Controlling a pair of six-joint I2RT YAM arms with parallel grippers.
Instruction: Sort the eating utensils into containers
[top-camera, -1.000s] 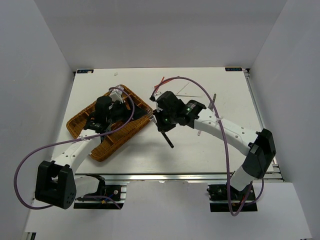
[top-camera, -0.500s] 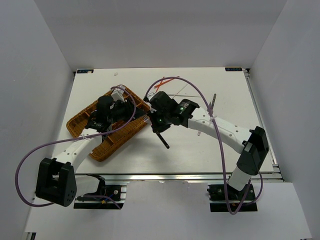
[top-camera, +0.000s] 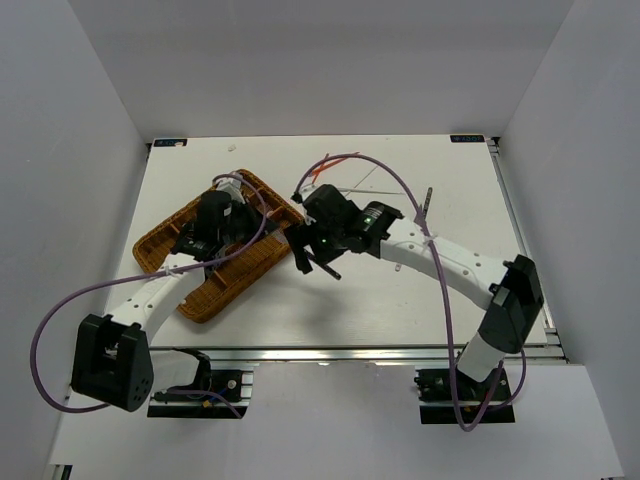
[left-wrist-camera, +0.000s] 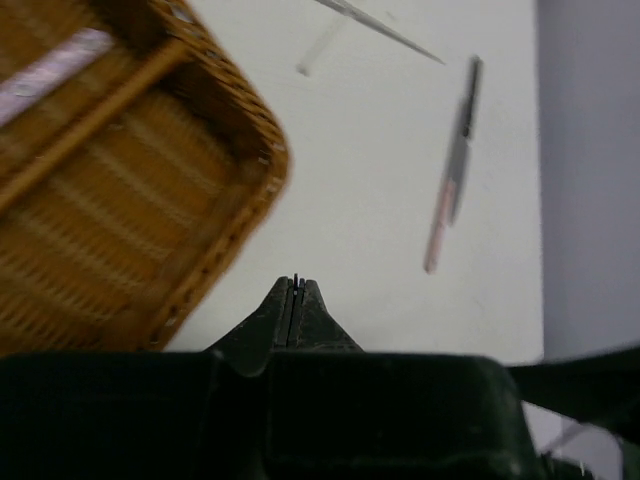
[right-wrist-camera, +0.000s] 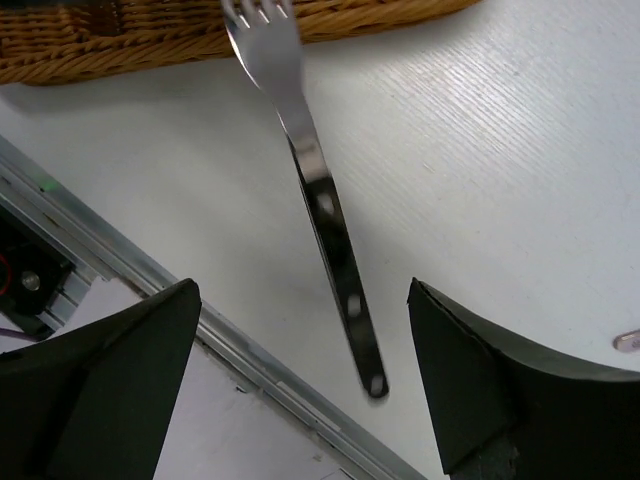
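The fork (right-wrist-camera: 312, 180) runs from the top of the right wrist view down and a little to the right. Its prongs are at the top. They point at the brown woven tray (right-wrist-camera: 120, 35) and reach its edge. The handle end points the other way, toward the near side of the white surface (right-wrist-camera: 480, 150). The fork has a shiny silver head and a black handle with a few small silver dots. I cannot tell if it lies flat or is a bit above the surface.

The right end effector (right-wrist-camera: 300, 335) is wide open. Its two black fingers (right-wrist-camera: 110, 380) stand far apart, one on each side of the fork. Neither one touches the fork, so it holds nothing. From above, it sits just beside the right corner of the tray.

The left end effector (left-wrist-camera: 297, 291) is closed tight. Its tips press together and nothing shows between them. It hangs just past a rounded corner of the tray. A long bar (left-wrist-camera: 95, 125) splits the tray into long narrow parts. In one part lies a piece with a pale pink patterned handle (left-wrist-camera: 55, 68), lined up with the bar.

Two more utensils overlap on the surface, well apart from the tray. They are blurry, one with a dark handle and the other with a pinkish handle. They run almost straight up and down in the left wrist view. Thin silver sticks (left-wrist-camera: 385, 30) lie near them, and thin red sticks (top-camera: 318, 172) lie on the far side of the right arm.
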